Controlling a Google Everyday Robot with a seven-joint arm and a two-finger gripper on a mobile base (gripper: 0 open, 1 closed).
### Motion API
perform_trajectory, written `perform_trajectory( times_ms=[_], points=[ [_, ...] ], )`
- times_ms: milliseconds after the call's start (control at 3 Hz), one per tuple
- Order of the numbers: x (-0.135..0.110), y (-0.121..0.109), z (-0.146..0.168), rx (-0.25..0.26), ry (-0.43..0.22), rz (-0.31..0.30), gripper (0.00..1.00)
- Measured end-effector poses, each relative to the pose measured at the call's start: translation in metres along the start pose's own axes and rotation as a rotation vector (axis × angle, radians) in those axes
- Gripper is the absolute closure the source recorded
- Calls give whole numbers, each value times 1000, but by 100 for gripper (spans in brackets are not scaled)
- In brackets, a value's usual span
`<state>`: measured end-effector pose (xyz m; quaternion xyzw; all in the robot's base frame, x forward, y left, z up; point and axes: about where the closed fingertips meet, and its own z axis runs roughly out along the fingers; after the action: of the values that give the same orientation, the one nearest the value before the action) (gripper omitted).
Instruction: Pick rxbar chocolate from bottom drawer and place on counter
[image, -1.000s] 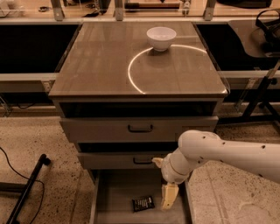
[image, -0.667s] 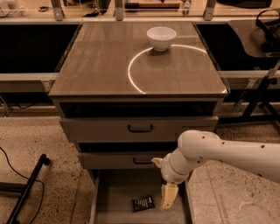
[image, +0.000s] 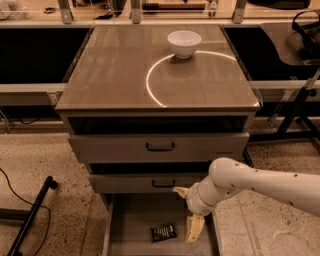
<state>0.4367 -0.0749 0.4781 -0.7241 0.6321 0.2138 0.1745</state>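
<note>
My arm moved down since last frame: my pincer hangs in the bottom drawer, just right of the rxbar chocolate; I cannot tell its grip.

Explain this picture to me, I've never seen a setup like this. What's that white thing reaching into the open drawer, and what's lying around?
There is one picture, from a single camera looking down at the front of a drawer cabinet. The white thing is a robot arm coming in from the right. At its tip is the gripper, its grasping tool, which hangs inside the pulled-out bottom drawer. On that drawer's floor lies a small dark snack bar, just left of the gripper. It lies loose and is not held. On the cabinet's flat top, the counter, stands a white bowl near the back, beside a bright curved line. The two drawers with black handles sit above the open one.
</note>
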Motion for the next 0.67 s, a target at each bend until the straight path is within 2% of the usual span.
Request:
perform_trajectory(
  times_ms=[333, 667],
  points=[
    [30, 3, 41, -28, -64, 3, 0],
    [48, 8, 72, -62, -96, 7, 0]
  ],
)
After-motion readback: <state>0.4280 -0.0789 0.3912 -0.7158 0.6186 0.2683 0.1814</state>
